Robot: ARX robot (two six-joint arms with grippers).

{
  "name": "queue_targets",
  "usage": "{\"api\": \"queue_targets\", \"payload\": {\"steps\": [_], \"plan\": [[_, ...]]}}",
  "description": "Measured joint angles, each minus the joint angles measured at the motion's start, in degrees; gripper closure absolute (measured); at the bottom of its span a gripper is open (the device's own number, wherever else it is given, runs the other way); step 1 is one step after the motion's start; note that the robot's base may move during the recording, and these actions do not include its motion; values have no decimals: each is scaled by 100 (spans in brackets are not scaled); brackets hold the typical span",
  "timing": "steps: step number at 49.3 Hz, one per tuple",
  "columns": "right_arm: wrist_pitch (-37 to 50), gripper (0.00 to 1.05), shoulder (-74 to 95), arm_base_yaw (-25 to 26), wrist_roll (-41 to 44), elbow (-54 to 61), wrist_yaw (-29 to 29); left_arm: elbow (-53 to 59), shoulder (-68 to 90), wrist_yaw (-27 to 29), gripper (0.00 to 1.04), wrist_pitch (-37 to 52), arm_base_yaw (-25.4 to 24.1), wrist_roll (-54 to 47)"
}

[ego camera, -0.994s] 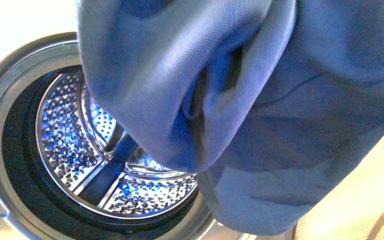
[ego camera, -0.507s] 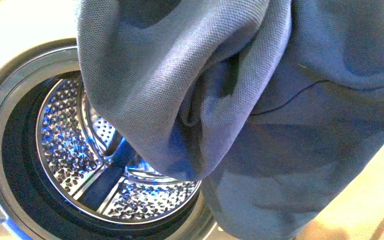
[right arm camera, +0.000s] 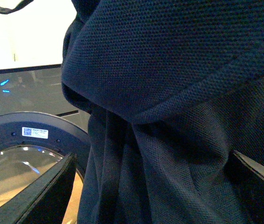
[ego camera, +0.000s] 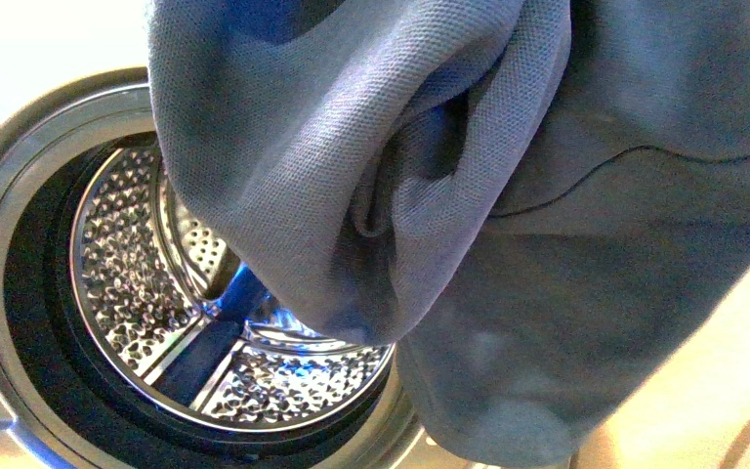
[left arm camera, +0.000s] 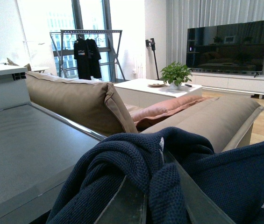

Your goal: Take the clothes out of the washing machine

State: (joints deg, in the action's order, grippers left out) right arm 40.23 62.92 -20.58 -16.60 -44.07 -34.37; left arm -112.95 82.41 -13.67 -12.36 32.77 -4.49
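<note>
The clothes (ego camera: pixel 469 195), a grey-blue woven garment, hang in front of the washing machine (ego camera: pixel 20 147) and fill the upper and right part of the front view. The machine's perforated steel drum (ego camera: pixel 146 293) shows empty at lower left. My left gripper (left arm camera: pixel 143 205) is shut on the clothes (left arm camera: pixel 122 163), which bunch dark blue over its fingers. My right gripper (right arm camera: pixel 153 186) is open, its fingers (right arm camera: pixel 43 196) spread wide with the hanging clothes (right arm camera: pixel 169 93) between them. Neither gripper shows in the front view.
The machine's open round door (right arm camera: pixel 24 144) with a white sticker hangs beside the garment in the right wrist view. The machine's grey top (left arm camera: pixel 24 149) lies under the left wrist. A beige sofa (left arm camera: pixel 94 102), a white coffee table (left arm camera: pixel 155 88) and a TV (left arm camera: pixel 230 42) stand beyond.
The hanging garment has shifted slightly and swung a little; the drum stays uncovered at lower left. The view has settled and is sharper.
</note>
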Motion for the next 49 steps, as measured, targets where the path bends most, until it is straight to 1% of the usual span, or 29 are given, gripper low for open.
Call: {"api": "queue_targets", "payload": {"steps": [11,21,33,39,49], "plan": [[127,7,612,-463,-15,-551,557,0,0,4,98,0,0,-2],[210,7,892,-774,-72,-894,787,0,0,4,98,0,0,0],[260,7,1217,-1384,-127,-1276,1154,0,0,4,98,0,0,-2],[275,7,1355,-1530,-136,-1447,1318,0,0,13,98,0,0,-2],[125,7,1620,-1585,199,-1792,1932,0,0,20,98,0,-2,-2]]}}
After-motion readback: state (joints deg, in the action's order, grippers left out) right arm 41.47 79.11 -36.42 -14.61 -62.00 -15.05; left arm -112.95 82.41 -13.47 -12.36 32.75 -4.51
